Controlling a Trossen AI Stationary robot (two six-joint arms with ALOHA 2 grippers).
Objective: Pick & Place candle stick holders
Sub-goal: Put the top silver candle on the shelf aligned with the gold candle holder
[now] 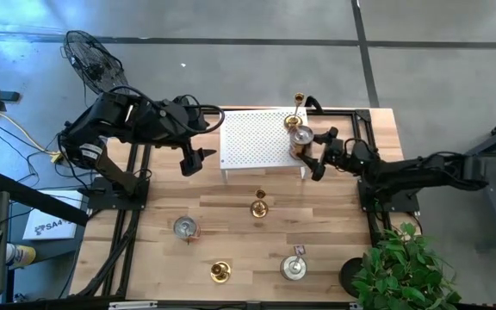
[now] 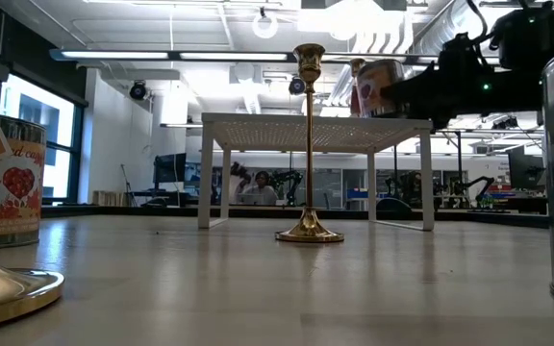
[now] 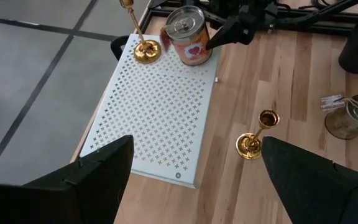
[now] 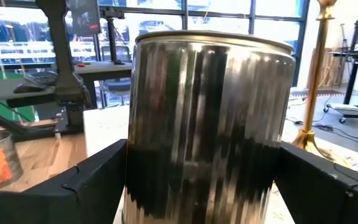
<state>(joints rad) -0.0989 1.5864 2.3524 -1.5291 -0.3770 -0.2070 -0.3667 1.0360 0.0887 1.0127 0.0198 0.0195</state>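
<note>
A white perforated rack (image 1: 252, 142) stands at the table's far middle. On its right end are a gold candlestick (image 1: 298, 108) and a squat silvery holder (image 1: 301, 136) with an orange label (image 3: 188, 34), both on their bases. My right gripper (image 1: 313, 153) reaches in level from the right, open, with a finger on either side of that holder (image 4: 207, 124). My left gripper (image 1: 193, 160) hangs open above the table, left of the rack, holding nothing. Two more candlesticks (image 1: 259, 205) (image 1: 220, 272) and two squat holders (image 1: 185, 227) (image 1: 294, 267) stand on the table. My right gripper's fingers (image 4: 98, 174) flank the squat holder's ribbed side wall (image 4: 142, 162), coming level from the table's right. The holder fills the gap between them. Whether they touch it I cannot tell. It stands upright at the rack's right edge.
A potted green plant (image 1: 403, 267) stands at the table's near right corner. Black frame rails (image 1: 132, 198) run along the left and right sides of the tabletop. Bare wood shows between the rack and the near holders.
</note>
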